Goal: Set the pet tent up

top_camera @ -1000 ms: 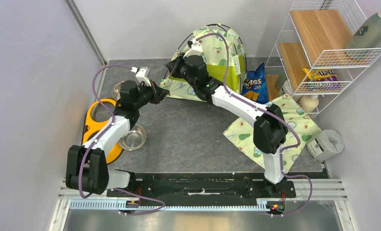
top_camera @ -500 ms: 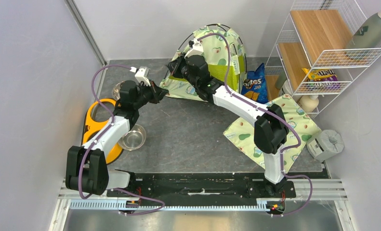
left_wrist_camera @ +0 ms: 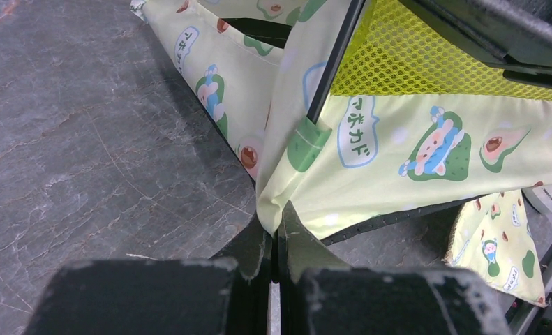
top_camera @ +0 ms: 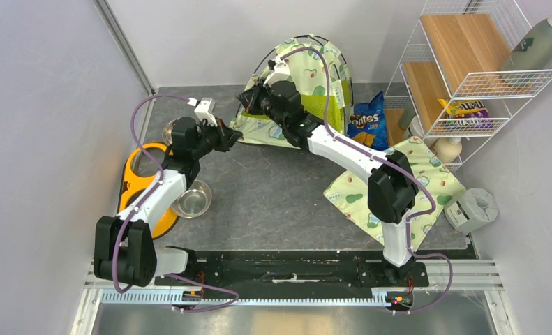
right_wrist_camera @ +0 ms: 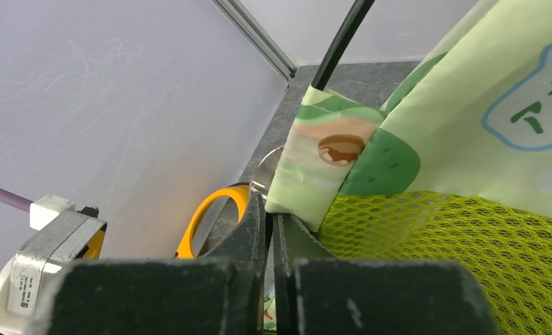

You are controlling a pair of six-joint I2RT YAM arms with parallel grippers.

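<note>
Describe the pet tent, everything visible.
The small cream-green fabric dome tent with avocado cartoon print, lime mesh panels and thin black poles stands raised at the back of the grey table, near the rear wall. The left gripper is shut on its bottom front corner. The right gripper pinches the fabric pocket where a pole enters.

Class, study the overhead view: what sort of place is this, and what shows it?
Likely a mock pet corner in a walled robot test cell: a pet tent, a steel bowl and a wire shelf.
</note>
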